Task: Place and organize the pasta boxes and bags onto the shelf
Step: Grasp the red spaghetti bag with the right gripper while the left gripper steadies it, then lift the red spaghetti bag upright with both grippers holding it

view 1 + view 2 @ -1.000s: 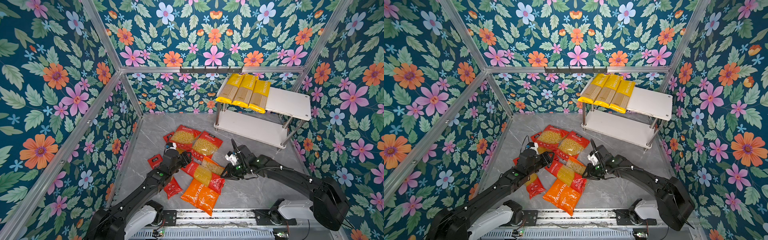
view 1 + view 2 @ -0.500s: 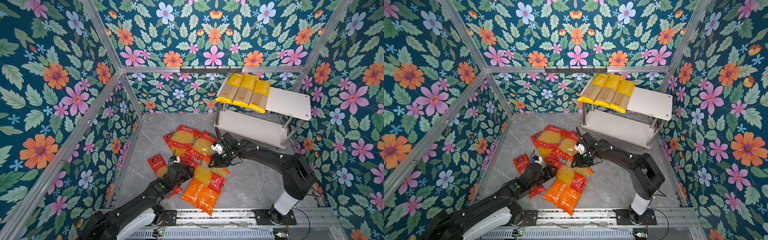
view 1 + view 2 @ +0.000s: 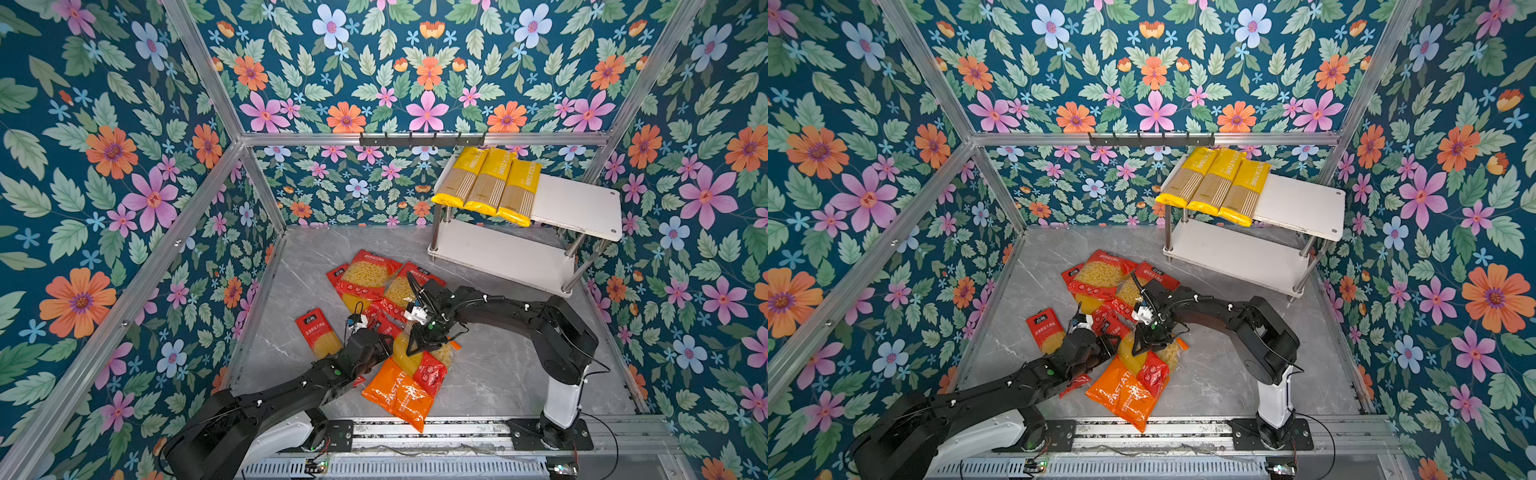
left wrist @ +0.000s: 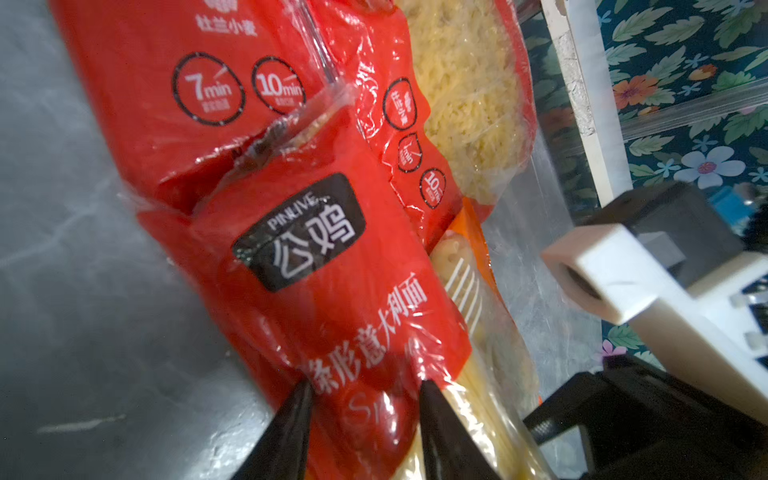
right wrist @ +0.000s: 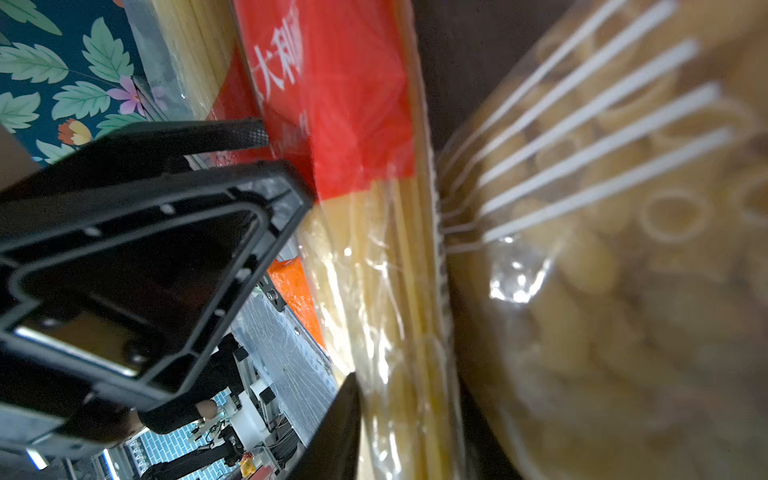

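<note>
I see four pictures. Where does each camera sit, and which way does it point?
Both top views: high at the front, looking down on the shelf, pasta pile, left arm and right arm.
Left wrist: rides the left arm, looking along the left end effector at a red spaghetti pack; its fingertips show.
Right wrist: rides the right arm, close on that pack and a macaroni bag; both fingers show.
Shared: both wrist views show the same pack and macaroni bag.

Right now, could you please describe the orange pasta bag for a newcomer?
On the grey table, find the pile of red packs before the white shelf. The orange bag lies at its end nearest the front rail, the only orange pack there.
</note>
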Tool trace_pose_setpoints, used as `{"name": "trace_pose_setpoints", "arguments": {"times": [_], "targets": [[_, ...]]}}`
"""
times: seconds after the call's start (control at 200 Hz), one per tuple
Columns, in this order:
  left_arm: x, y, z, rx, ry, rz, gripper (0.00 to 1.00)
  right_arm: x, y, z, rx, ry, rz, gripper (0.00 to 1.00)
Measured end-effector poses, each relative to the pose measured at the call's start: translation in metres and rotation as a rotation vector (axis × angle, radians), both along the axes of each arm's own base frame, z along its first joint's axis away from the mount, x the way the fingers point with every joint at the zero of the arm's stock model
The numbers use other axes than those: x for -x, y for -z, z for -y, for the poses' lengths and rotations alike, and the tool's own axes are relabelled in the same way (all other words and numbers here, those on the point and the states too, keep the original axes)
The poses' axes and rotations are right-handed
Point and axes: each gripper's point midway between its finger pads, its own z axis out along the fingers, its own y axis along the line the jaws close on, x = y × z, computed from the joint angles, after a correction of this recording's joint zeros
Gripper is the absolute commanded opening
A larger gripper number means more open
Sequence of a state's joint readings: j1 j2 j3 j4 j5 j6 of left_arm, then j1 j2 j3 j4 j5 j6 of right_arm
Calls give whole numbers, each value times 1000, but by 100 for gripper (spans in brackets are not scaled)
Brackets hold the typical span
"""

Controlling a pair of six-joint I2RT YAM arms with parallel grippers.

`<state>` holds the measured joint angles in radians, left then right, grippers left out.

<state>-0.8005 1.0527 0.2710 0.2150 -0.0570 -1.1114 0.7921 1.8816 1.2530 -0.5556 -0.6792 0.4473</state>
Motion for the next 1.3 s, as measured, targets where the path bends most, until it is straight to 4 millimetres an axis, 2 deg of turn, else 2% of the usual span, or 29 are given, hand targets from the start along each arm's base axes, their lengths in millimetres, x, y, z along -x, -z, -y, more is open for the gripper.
{"name": "trace_pose_setpoints", "arguments": {"times": [0.115,0.23,0.385,0.445,0.525,0.655,0.71,0.835,0.925,1.085,1.3], "targets": [[-4,-19,2,10,7,36,48,4,-4,0,-30,-1,0,16],[-16,-60,3,24,1,138,52,6,-11,1,-66,12,-4,12],[-36,-106,-11,-8,-31,243,55,1,-26,10,-104,63,-8,8],[-43,-121,-18,-15,-43,278,57,-5,-35,15,-139,91,8,7],[-51,-139,-26,-15,-49,322,68,-13,-51,23,-189,143,30,6],[-59,-155,-34,25,-48,375,77,-28,-84,33,-303,210,103,5],[-60,-154,-29,58,-24,384,80,-32,-97,36,-341,233,140,5],[-63,-152,-4,181,62,390,86,-35,-124,39,-420,260,232,4],[-64,-157,15,289,118,398,87,-37,-140,42,-472,276,305,3],[-64,-175,36,427,198,439,83,-40,-157,46,-520,320,364,3],[-57,-191,60,504,301,477,76,-43,-169,45,-573,350,369,2]]}}
